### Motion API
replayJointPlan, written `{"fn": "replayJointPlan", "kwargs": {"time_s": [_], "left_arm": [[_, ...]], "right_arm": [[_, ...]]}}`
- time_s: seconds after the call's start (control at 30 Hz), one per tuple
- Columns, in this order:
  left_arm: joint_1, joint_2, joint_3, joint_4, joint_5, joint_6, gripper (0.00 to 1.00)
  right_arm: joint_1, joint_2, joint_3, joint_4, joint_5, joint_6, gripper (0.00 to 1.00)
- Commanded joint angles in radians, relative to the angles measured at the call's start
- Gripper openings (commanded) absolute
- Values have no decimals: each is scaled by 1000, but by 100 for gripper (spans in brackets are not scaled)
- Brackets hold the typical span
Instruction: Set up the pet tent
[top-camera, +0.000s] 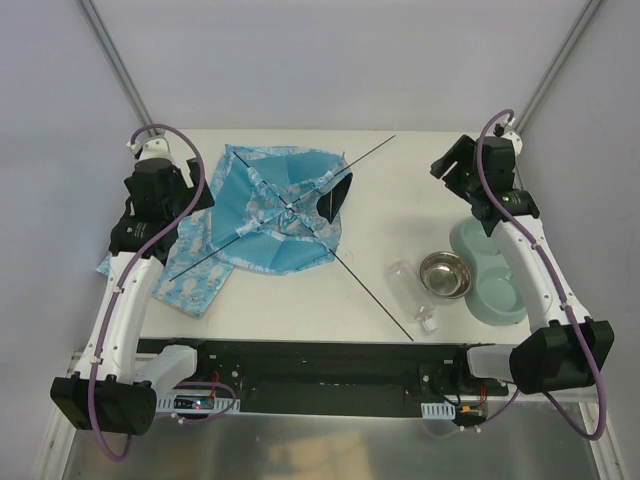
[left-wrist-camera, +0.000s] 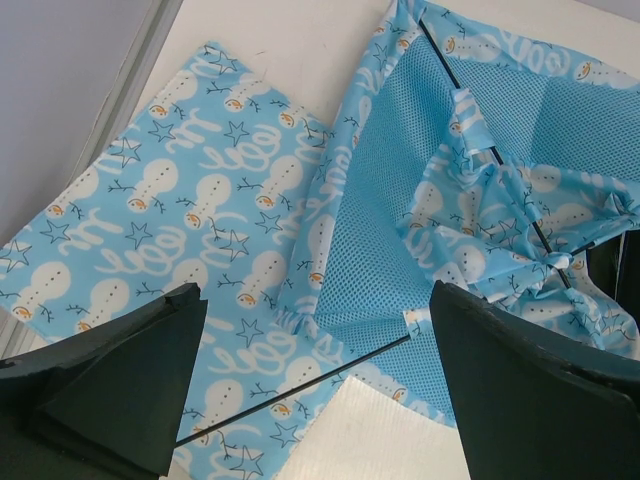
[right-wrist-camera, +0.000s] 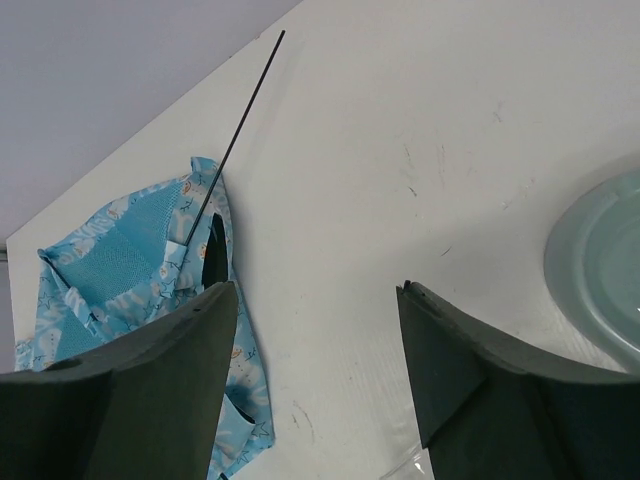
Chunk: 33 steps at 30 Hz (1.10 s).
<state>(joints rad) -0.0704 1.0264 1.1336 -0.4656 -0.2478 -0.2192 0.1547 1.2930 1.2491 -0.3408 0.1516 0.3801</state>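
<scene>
The pet tent (top-camera: 275, 210) lies on the table's (top-camera: 400, 190) left, its edge over the mat (top-camera: 195, 275); the bottle (top-camera: 410, 290) and feeder (top-camera: 497, 300) sit right.

We see bright, even light from above; shadows on the white desk (top-camera: 400, 200) are short and soft. The steel bowl (top-camera: 444, 272) glints. In the wrist views, the left gripper (left-wrist-camera: 315, 290) and right gripper (right-wrist-camera: 315, 285) look dark, slightly soft-edged.

A white worktop (top-camera: 395, 205) is sitting before pale grey walls (top-camera: 320, 60), with soft, even light falling across it. Two thin metal poles (top-camera: 108, 50) are slanting up from its far corners; a brushed metal sheet (top-camera: 330, 450) is lying beyond its near edge.
</scene>
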Motion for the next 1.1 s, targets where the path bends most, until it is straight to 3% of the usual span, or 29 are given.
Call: {"fn": "replayJointPlan", "kwargs": {"time_s": [0.0,0.2,0.33,0.47,0.6,0.7,0.83,1.07], "left_arm": [[4,-22,-11,36,-13,17,99],[3,-14,-12,38,15,-11,99],[3,-14,-12,28,-144,-141,99],[4,-49,-23,30,-169,-187,99],[4,-59,14,-17,-64,-270,99],[4,15,100,-87,114,-160,99],[4,40,72,-53,237,-200,99],[4,113,69,-44,311,-210,99]], "right_arm": [[12,-26,33,37,-20,-7,72],[29,-8,36,48,-56,-9,72],[37,3,41,51,-53,-7,72],[48,23,52,56,-66,-12,72],[77,46,64,62,-96,-27,72],[106,49,55,94,-142,-59,72],[167,58,38,131,-286,-134,78],[325,94,-5,67,-383,-323,91]]}}
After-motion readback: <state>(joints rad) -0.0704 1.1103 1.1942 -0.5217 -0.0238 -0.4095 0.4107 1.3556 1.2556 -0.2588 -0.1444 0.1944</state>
